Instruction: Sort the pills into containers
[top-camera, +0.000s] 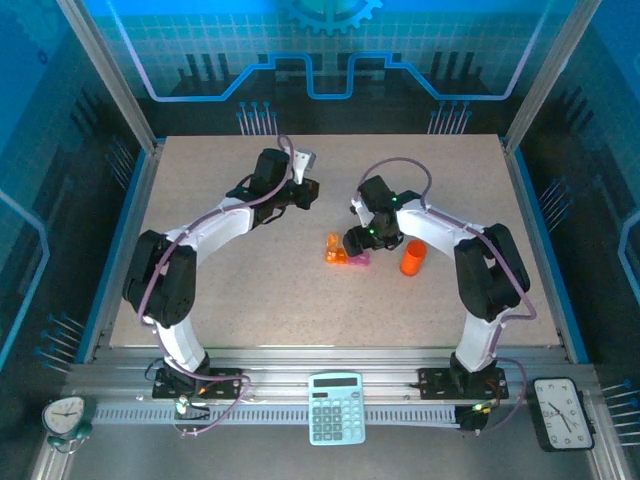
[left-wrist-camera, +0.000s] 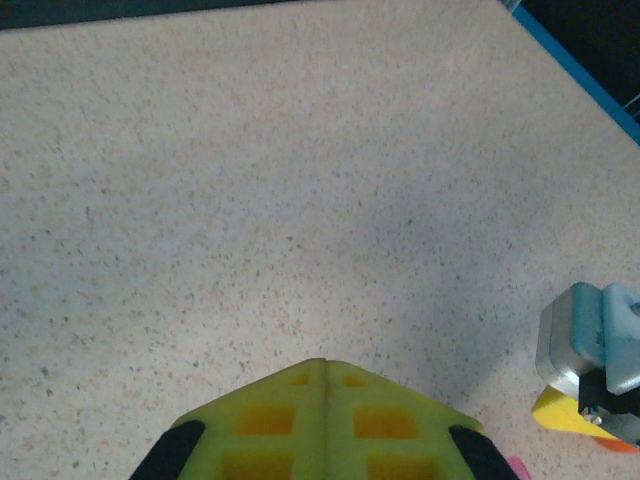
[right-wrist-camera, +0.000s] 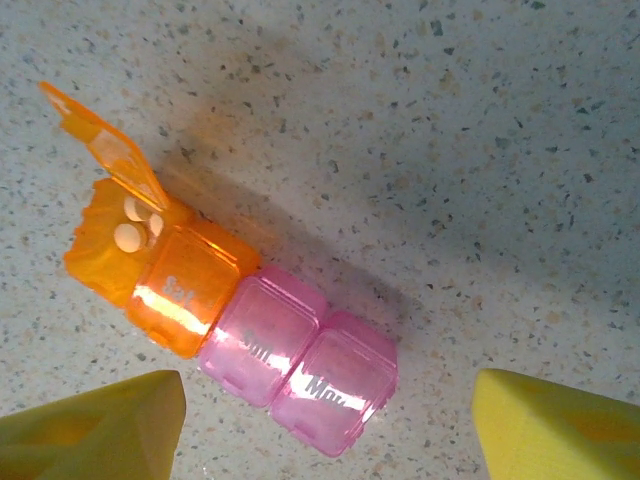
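Centrally on the table (top-camera: 250, 290), the containers (right-wrist-camera: 250, 340) lie with the orange end lid flipped up over white pills (right-wrist-camera: 135, 225). The right gripper (top-camera: 357, 243) hangs above, its fingers (right-wrist-camera: 100, 430) spread to the frame's lower corners. Bare tabletop surrounds the strip. The left gripper (left-wrist-camera: 325, 420), pressed together, sits well apart at upper centre.

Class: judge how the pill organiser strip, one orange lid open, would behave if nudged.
The pill organiser strip looks thin, hollow plastic: probably light, likely to slide or swivel, not roll. Its open lid might flex or snag. The white pills inside could spill if it tips.
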